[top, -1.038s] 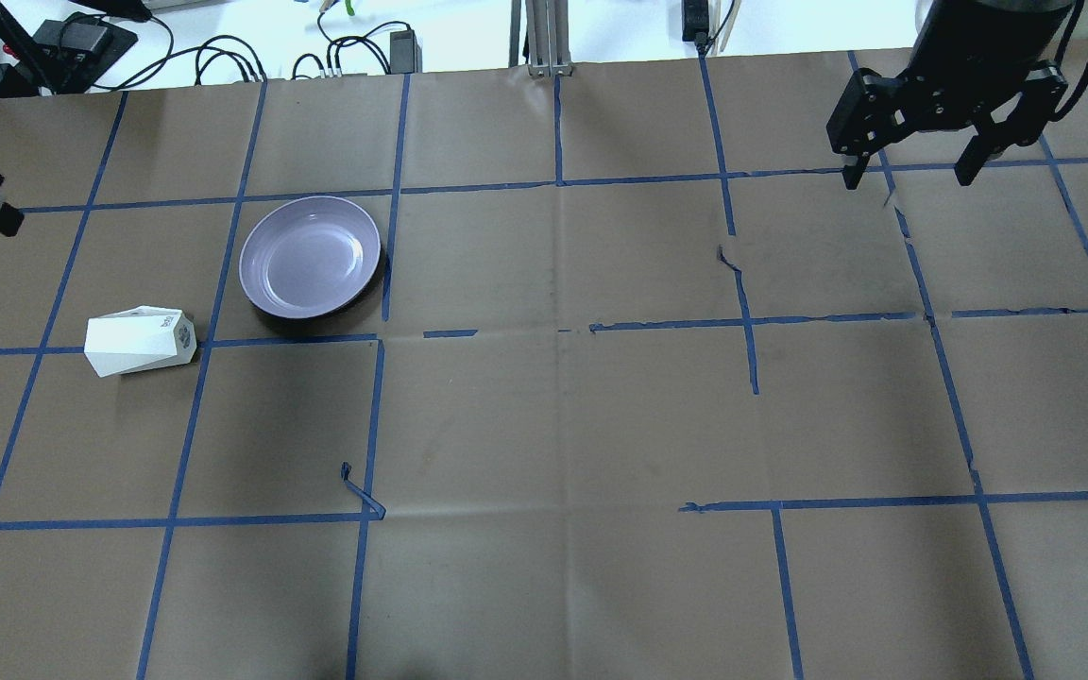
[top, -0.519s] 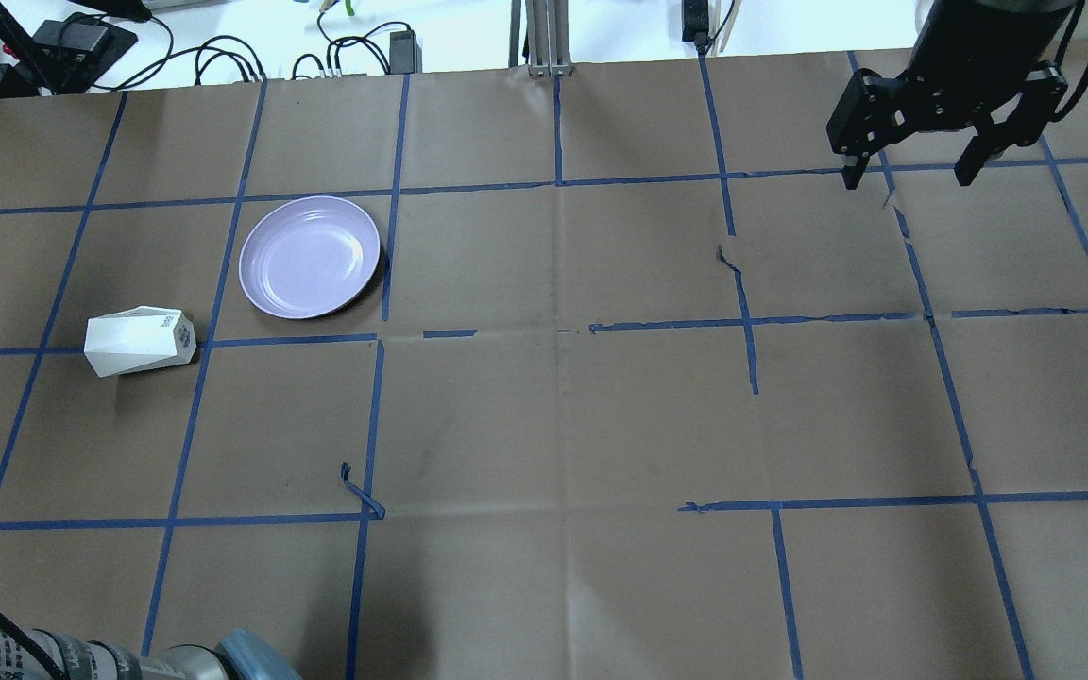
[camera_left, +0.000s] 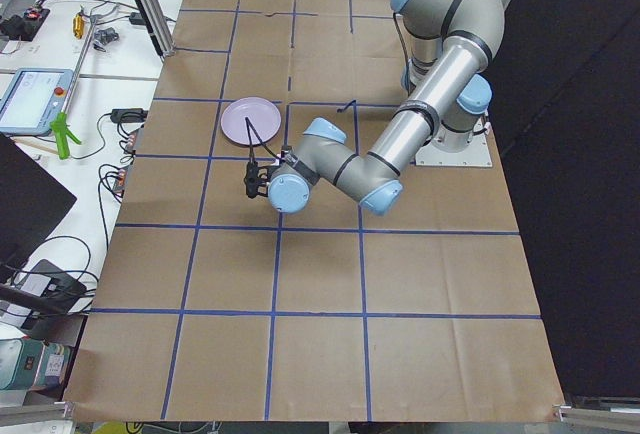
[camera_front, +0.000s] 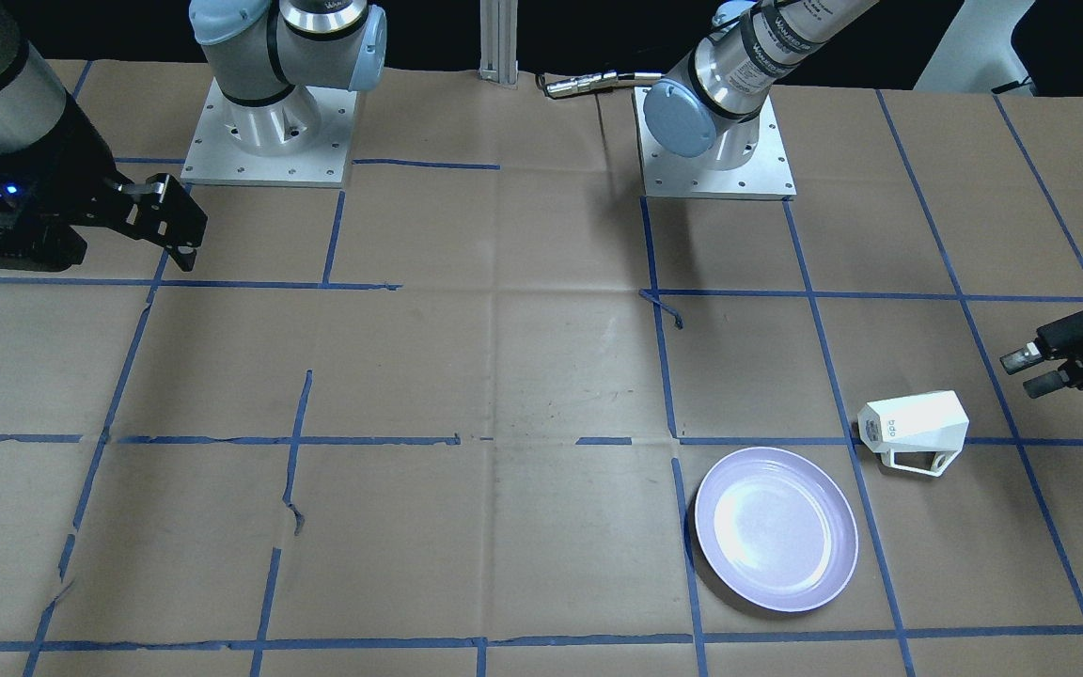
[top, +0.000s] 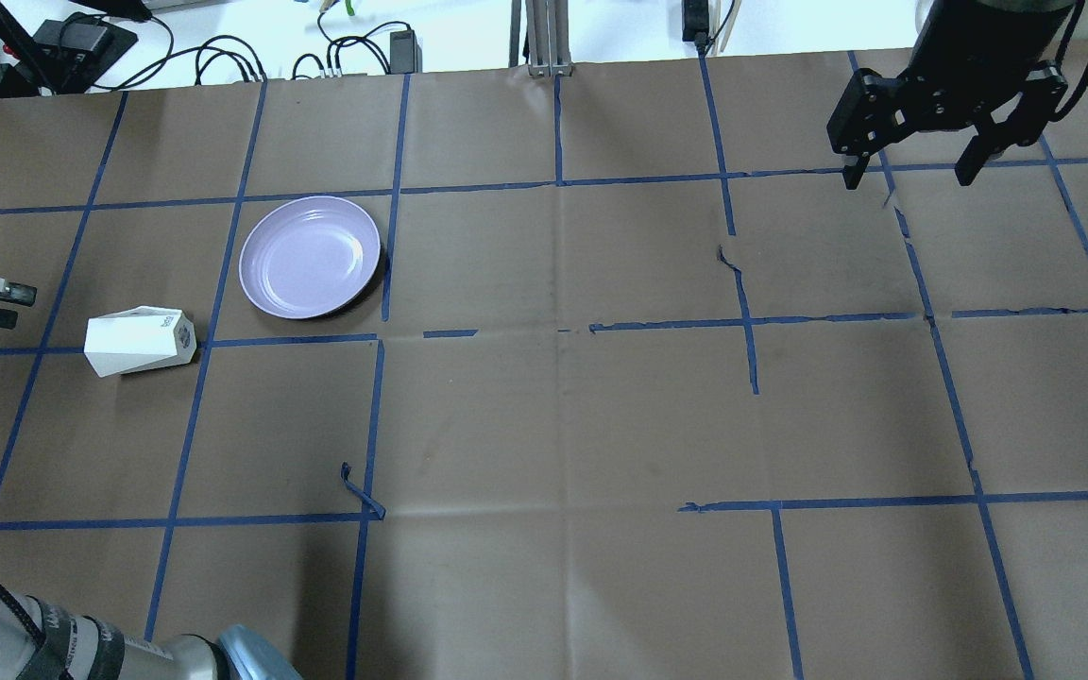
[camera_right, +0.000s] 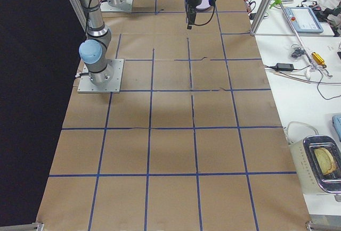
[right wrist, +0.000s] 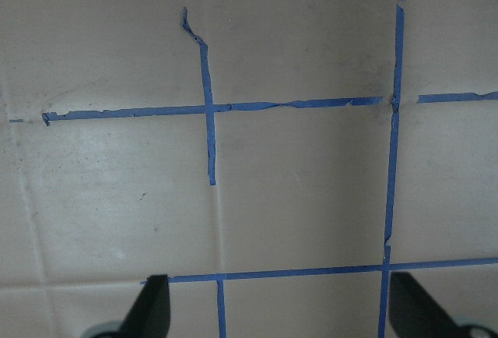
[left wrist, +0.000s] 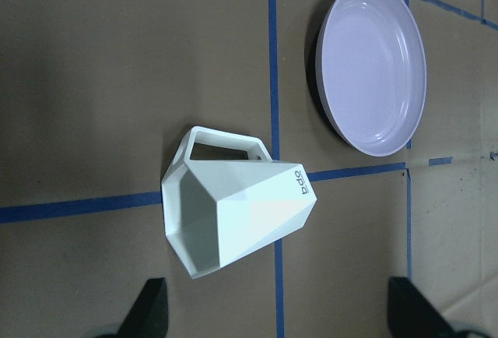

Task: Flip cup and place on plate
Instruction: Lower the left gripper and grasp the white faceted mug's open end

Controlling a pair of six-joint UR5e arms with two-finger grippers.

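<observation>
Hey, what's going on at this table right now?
The cup lies on its side on the table, beside the empty plate and not yet flipped. The left gripper hovers open just beside the cup, holding nothing. The right gripper hangs open and empty over the table's other end.

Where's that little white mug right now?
In the overhead view the small white faceted mug lies on its side at the left, between the round lavender plate and the open left pincer, touching neither.
</observation>
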